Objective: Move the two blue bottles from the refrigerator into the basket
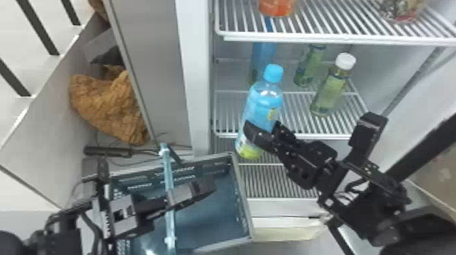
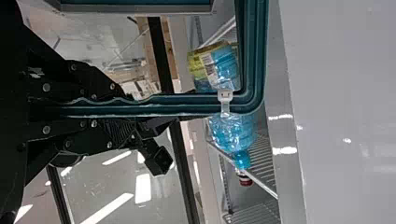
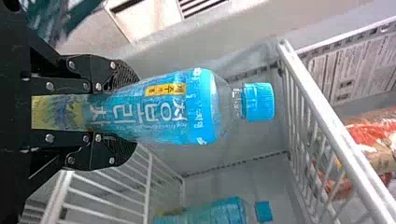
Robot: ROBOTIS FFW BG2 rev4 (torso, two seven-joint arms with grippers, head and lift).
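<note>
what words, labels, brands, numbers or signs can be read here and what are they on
Held blue bottle: large label lettering, left unquoted; smaller print too small to read.
White notice by the wire shelf: print too small to read.
White-capped bottle: label too small to read.

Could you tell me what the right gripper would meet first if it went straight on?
Beyond the blue bottle in the right gripper, probably the refrigerator's left side, though depth is unclear.
</note>
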